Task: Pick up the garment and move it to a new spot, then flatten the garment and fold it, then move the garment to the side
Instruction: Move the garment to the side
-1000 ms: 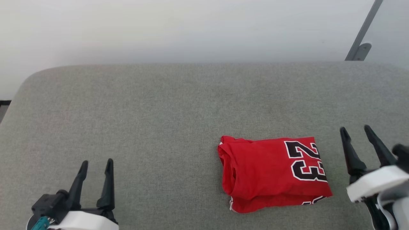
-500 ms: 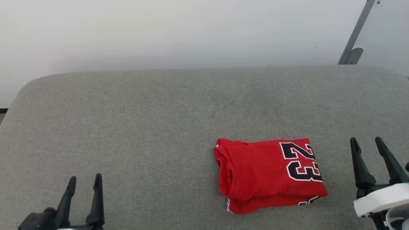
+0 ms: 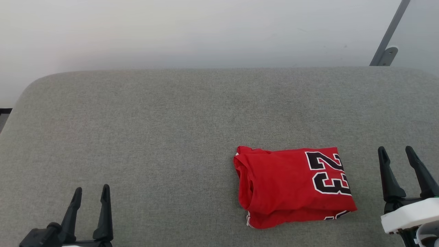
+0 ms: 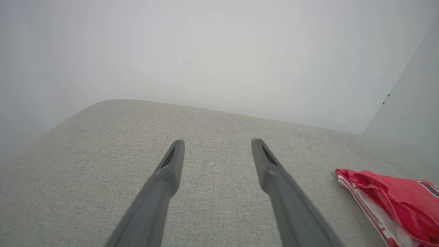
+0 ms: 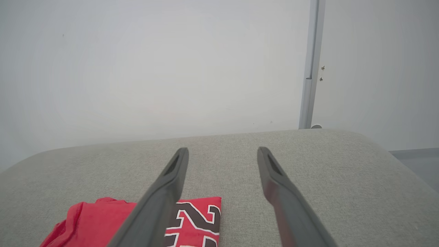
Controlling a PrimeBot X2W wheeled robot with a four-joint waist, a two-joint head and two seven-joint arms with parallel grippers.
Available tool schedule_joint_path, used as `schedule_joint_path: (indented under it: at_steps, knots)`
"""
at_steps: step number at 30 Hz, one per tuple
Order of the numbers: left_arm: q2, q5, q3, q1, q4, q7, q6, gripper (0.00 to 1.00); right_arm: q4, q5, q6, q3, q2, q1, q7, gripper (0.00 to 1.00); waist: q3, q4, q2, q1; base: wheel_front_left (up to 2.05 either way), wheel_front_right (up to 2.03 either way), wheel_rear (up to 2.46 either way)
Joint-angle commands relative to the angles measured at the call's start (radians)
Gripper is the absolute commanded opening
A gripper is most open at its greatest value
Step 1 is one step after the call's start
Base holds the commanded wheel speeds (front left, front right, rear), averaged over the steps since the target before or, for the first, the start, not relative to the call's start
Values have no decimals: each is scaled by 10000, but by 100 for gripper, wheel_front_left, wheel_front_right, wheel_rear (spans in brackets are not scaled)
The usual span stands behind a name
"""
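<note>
The jersey (image 3: 295, 187), folded into a soft red rectangle with a black 23 showing, lies right of centre on the grey woven cushion (image 3: 171, 120). The left claw (image 3: 92, 187) and right claw (image 3: 395, 148) stand wide and empty.

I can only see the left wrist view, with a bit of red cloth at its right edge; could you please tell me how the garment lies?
Observer: In the head view the garment lies folded into a rectangle on the grey cushion, the number 23 facing up.
Operator: Thank you; is the right gripper on it?
Observer: No, the right gripper is open and apart from it, beside the number end.
Operator: Anything behind the cushion?
Observer: A grey metal post stands against the wall at the far right.
</note>
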Motion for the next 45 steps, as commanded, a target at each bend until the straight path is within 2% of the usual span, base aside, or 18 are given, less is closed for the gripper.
schedule_joint_path:
  at_steps: [1, 20, 28, 31, 33, 40, 41, 45]
  knots:
    - [23, 40, -18, -126, -25, -48, 10, 100, -37, -57, -6, -28, 51, 98, 27, 100, 3, 3, -1, 0, 0, 0, 0]
    - [43, 36, -151, -223, -6, -48, 8, 100, -63, -44, -6, -63, 91, 96, 235, 100, 133, 55, -1, 0, 0, 0, 0]
    - [-69, 39, -160, -466, -48, -48, 8, 100, 10, -76, -6, 223, -48, -300, 767, 100, 459, 85, -1, 0, 0, 0, 0]
    - [-130, 33, -191, -603, -56, -48, 8, 100, 127, -96, -6, 544, -269, -549, 1531, 100, 661, 79, -1, 0, 0, 0, 0]
    - [-146, 2, -223, -708, -65, -48, 8, 100, 303, -158, -6, 791, -597, -747, 2424, 100, 828, 77, -1, 0, 0, 0, 0]
    - [-88, 7, -571, -1188, 110, -48, 10, 100, 558, 373, -6, 1704, -1799, -1526, 6436, 100, 1367, 245, -1, 0, 0, 0, 0]
    - [-93, -5, -689, -1366, 135, -48, 8, 100, 390, 566, -8, 1874, -2149, -1812, 7068, 100, 1547, 341, -1, 0, 0, 0, 0]
    - [-104, -38, -884, -1658, 224, -48, 10, 100, 442, 956, -6, 2046, -2347, -2226, 8086, 100, 1876, 493, -1, 0, 0, 0, 0]
